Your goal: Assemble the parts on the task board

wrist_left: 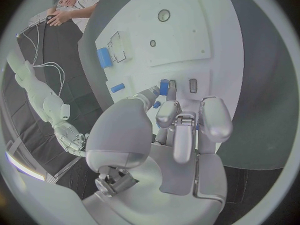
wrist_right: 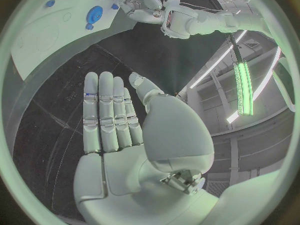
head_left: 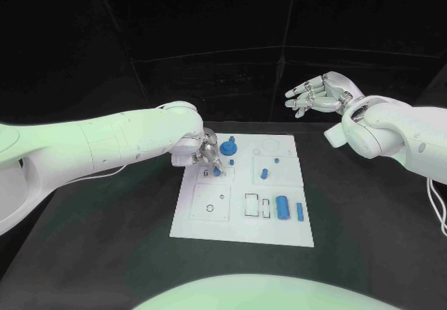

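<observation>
Over the far left part of the task board (head_left: 244, 213), the left hand (head_left: 207, 152) is reaching down with its fingers (wrist_left: 185, 130) drawn close together around a small blue part (head_left: 216, 171), apparently pinching it upright at a seat in the board; in the left wrist view the blue piece is peeking out just past the fingertips, so the hold looks real, though how firm it is I cannot tell. Judging by the pose, the hand is coming from above so that the part can be pressed straight down. Beside the hand, toward the board's far edge, a round blue gear (head_left: 230, 148) is already sitting on the board. Toward the board's right side a short blue peg (head_left: 265, 173) is lying, and near the board's near right corner a blue block (head_left: 283, 208) and a slim blue pin (head_left: 300, 211) are waiting. The right hand (head_left: 320, 92) is hanging well away beyond the board's far right corner, part open, fingers bent and side by side, holding nothing, likely parked to leave the board free.
</observation>
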{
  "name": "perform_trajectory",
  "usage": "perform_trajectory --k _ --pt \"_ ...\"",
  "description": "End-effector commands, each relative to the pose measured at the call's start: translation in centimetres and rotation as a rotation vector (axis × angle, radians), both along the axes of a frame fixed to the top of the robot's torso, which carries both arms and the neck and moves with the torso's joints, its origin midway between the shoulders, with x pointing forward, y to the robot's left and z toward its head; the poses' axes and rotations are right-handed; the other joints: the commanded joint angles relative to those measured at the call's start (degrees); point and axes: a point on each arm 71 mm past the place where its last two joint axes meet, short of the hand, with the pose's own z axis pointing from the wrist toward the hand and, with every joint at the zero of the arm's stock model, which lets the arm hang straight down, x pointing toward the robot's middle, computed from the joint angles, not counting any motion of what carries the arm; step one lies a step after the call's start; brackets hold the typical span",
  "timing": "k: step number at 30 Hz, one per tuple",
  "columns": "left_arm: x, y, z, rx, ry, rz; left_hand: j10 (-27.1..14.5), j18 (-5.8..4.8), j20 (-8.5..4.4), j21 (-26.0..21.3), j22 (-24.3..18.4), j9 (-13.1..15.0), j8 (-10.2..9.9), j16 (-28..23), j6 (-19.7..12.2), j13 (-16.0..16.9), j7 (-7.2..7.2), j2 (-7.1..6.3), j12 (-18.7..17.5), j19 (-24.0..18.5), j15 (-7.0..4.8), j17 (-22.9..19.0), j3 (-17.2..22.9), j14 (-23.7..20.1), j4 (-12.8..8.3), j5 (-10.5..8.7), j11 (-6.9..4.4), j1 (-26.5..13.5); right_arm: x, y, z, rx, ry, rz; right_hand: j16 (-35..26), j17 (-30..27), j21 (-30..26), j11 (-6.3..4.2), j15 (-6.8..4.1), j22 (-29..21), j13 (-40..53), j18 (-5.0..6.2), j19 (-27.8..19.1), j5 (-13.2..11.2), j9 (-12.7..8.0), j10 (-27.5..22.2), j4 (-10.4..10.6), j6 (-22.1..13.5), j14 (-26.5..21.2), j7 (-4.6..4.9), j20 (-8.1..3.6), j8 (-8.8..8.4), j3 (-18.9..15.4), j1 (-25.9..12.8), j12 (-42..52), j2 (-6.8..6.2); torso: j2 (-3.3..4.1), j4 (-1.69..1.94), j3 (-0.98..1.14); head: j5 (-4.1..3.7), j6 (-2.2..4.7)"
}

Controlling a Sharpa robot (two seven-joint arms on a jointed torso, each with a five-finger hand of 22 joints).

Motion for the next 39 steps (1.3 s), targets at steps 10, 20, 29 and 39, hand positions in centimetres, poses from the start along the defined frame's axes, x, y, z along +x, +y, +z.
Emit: perform_trajectory --k 10,20,29,39 --pt "0.1 0.6 0.7 -0.086 -0.049 0.081 1.1 -0.91 0.01 0.5 0.4 4.3 1.5 0.2 -0.7 0.2 0.06 -0.99 0.5 0.0 0.17 15.1 12.0 6.1 -8.4 -0.11 0.03 -2.4 0.0 -0.2 0.2 0.005 -0.009 -0.004 -0.4 -0.1 -0.2 0.34 0.33 -0.1 -0.1 0.65 0.1 0.2 0.0 -0.1 0.4 -0.5 -0.1 0.04 0.53 -0.09 -0.1 -0.5 -0.4 0.08 -0.10 0.03 0.04 0.22 -0.23" --pt "0.0 1.0 0.1 -0.109 -0.085 0.145 1.0 -0.90 -0.02 0.5 0.4 4.6 1.9 0.2 -0.7 0.0 0.02 -1.42 0.3 0.0 0.13 15.1 13.0 6.1 -8.8 -0.08 -0.01 -2.8 0.0 -0.3 0.2 0.005 -0.009 -0.007 -0.5 -0.3 -0.5 0.42 0.40 -0.2 -0.3 0.63 0.1 0.3 -0.1 -0.2 0.5 -0.8 -0.2 0.13 0.58 -0.21 -0.2 -0.5 -0.5 0.04 -0.07 0.08 0.05 0.50 -0.27" --pt "-0.3 1.2 -0.7 -0.134 -0.120 0.189 1.1 -0.94 -0.05 0.6 0.6 4.8 2.1 0.2 -0.6 -0.1 0.00 -1.72 0.3 0.1 0.10 15.1 13.7 6.1 -8.9 0.06 -0.05 -3.0 0.0 -0.5 0.2 0.004 -0.011 -0.011 -0.6 -0.4 -0.7 0.47 0.44 -0.3 -0.4 0.63 0.1 0.3 -0.1 -0.2 0.6 -1.1 -0.2 0.19 0.62 -0.31 -0.2 -0.4 -0.6 0.05 -0.07 -0.04 0.00 0.48 -0.19" --pt "-0.7 1.6 -1.5 -0.124 -0.110 0.205 1.1 -0.95 -0.07 0.7 0.7 4.9 2.2 0.2 -0.6 -0.1 -0.02 -1.83 0.4 0.2 0.08 15.1 13.9 6.1 -9.0 0.09 -0.07 -3.2 0.0 -0.6 0.2 0.000 -0.013 -0.015 -0.8 -0.6 -0.9 0.53 0.49 -0.4 -0.6 0.63 0.1 0.4 -0.1 -0.3 0.6 -1.4 -0.3 0.26 0.66 -0.41 -0.2 -0.4 -0.7 0.03 -0.03 -0.08 -0.03 0.81 -0.31"
